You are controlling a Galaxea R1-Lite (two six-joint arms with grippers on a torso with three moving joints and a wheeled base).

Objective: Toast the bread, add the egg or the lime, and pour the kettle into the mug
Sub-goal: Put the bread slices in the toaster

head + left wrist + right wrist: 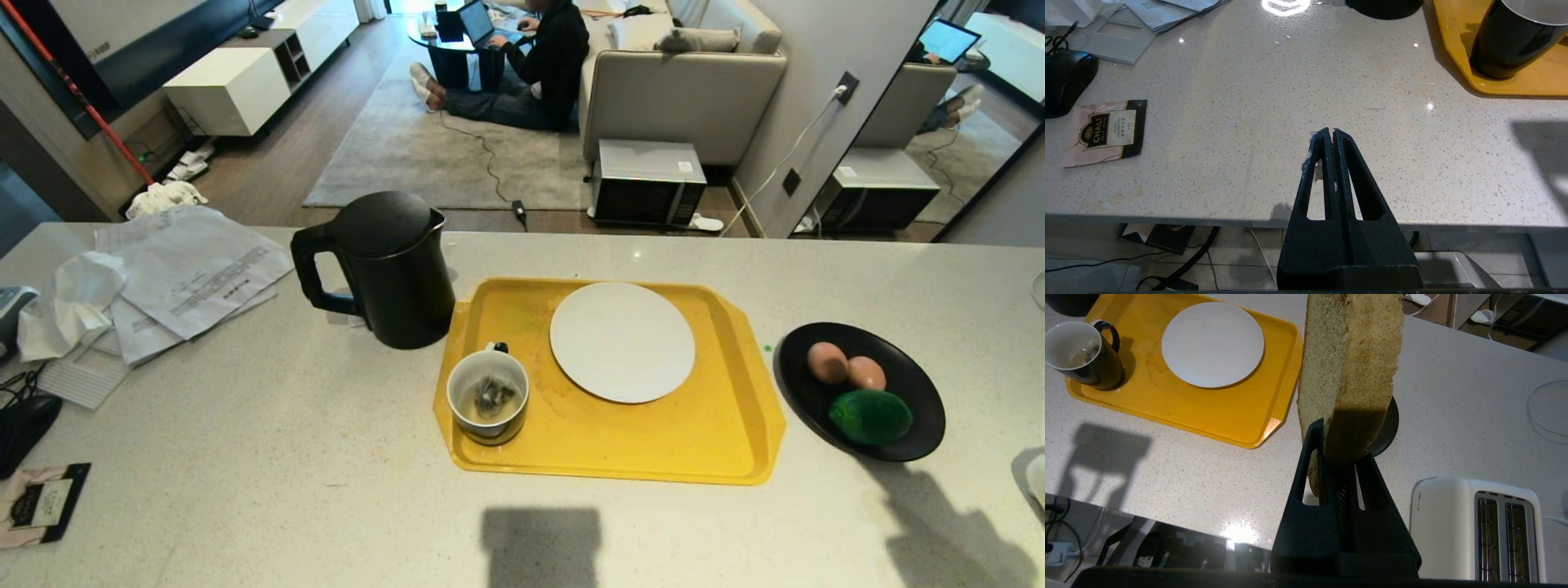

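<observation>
My right gripper (1341, 445) is shut on the bottom edge of the bread (1349, 371), a thick pale slice with a tan crust held upright above the counter. A white two-slot toaster (1478, 531) stands beside it. The black kettle (392, 269) sits left of the yellow tray (620, 441). On the tray are the mug (488, 396), with a tea bag inside, and an empty white plate (622, 341). A black bowl (914, 441) to the right holds two eggs (827, 362) and the lime (870, 416). My left gripper (1332, 131) is shut and empty over the counter's front edge.
Papers (180, 269) lie at the counter's left, with a tea packet (1106, 130) and a black mouse (1065, 81) nearer the front. A person (539, 65) sits on the floor beyond the counter. Neither arm shows in the head view.
</observation>
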